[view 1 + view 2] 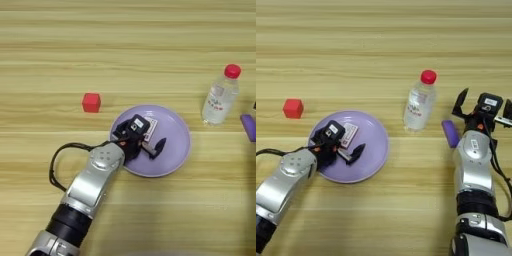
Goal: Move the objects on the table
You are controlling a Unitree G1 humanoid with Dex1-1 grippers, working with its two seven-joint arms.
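I see a round lilac plate [373, 145] lying flat near the middle of my view. A small purple object [450, 133] lies further right, well apart from it.

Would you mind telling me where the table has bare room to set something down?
The far strip of the table beyond the cube and bottle is bare, as is the near middle between the two arms. It is crowded at the plate, where the left gripper is closing on the box, and between bottle and right gripper.
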